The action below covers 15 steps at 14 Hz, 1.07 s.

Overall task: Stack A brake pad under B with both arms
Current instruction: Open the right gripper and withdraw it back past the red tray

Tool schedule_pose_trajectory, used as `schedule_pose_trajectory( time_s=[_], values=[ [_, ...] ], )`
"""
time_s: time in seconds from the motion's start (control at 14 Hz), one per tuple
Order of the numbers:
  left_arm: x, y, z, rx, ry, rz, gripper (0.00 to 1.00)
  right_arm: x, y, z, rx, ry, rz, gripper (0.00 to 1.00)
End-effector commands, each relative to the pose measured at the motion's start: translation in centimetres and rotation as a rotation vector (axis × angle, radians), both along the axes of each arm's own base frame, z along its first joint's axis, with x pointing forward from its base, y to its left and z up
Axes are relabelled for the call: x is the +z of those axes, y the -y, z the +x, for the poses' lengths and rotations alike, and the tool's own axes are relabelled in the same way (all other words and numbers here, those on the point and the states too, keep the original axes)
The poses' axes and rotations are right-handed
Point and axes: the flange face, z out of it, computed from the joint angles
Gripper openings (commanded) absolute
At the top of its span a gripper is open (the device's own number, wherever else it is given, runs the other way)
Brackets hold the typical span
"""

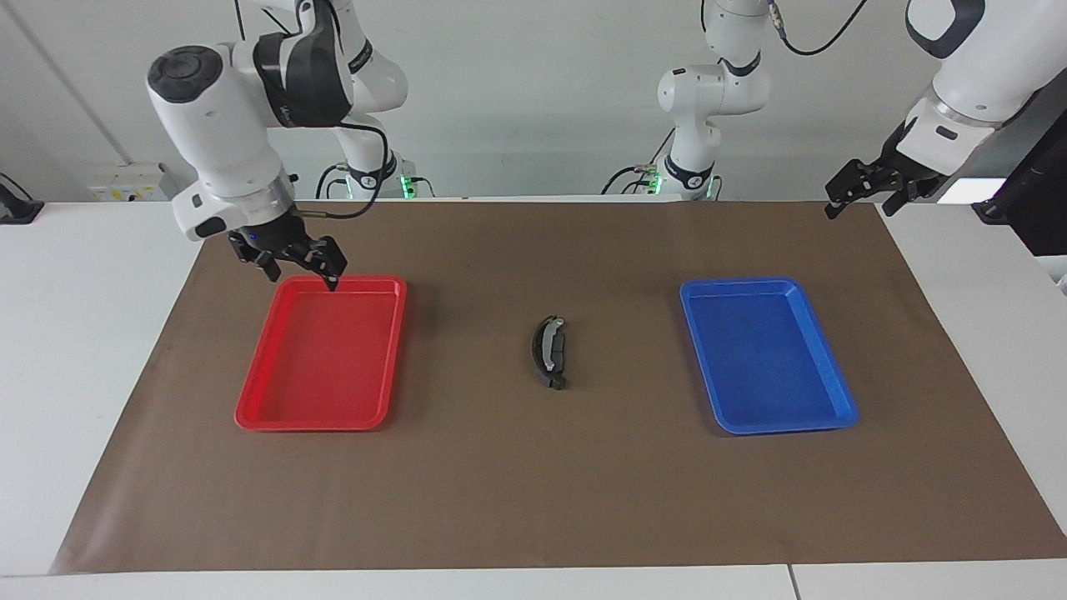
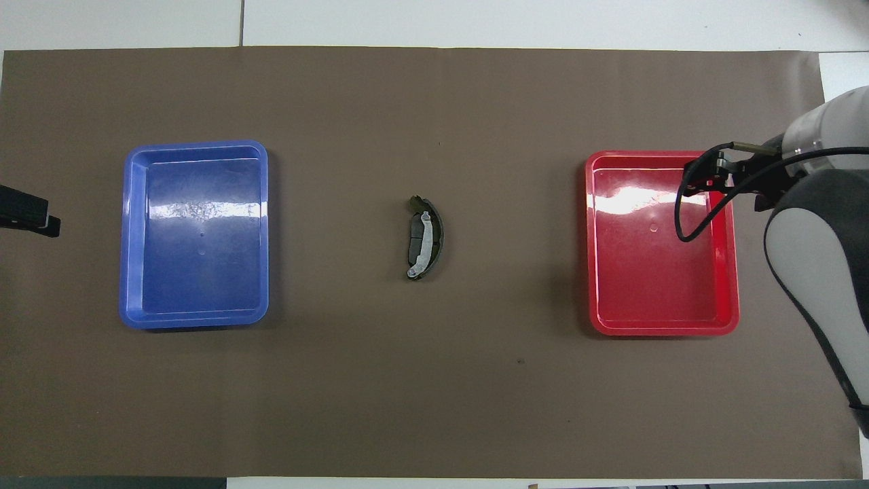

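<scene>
Lying in plain view between the blue and red trays, A brake pad

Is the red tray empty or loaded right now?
Empty: the red tray shows only bare floor in both views, nothing inside.

Your right arm comes in from its base, elbow bent high, with the forearm dropping steeply to a downward-pointing wrist. Your right gripper hangs in the air, tilted slightly, with its fingers spread apart and nothing between them. From overhead, only that arm's grey and white forearm and the dark gripper head show at the edge. Your left arm waits off at its own end of the surface, the wrist angled down and inward. Your left gripper is raised, its fingers apart and empty; overhead, only its dark tip shows.
</scene>
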Motion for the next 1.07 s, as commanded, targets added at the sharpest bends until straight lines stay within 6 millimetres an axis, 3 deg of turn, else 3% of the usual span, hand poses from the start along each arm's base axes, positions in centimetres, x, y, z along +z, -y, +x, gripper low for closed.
schedule_pose_trajectory(
  time_s=[0.0,0.21,0.36,0.57,1.0],
  values=[
    [0.0,-0.3,-0.7,-0.004,0.010,0.013,1.00,3.1,2.0,-2.1,-0.005,-0.010,0.009,1.00],
    [0.0,-0.3,-0.7,-0.004,0.010,0.013,1.00,7.5,3.6,-2.9,0.006,-0.047,0.012,1.00],
    [0.0,-0.3,-0.7,-0.004,0.010,0.013,1.00,8.8,3.7,-2.4,0.027,-0.070,0.011,1.00],
    [0.0,-0.3,-0.7,-0.004,0.011,0.013,1.00,6.8,2.5,-3.2,0.047,-0.073,0.010,1.00],
    [0.0,-0.3,-0.7,-0.004,0.011,0.013,1.00,6.9,2.3,-2.6,0.120,-0.030,-0.004,1.00]
  ],
)
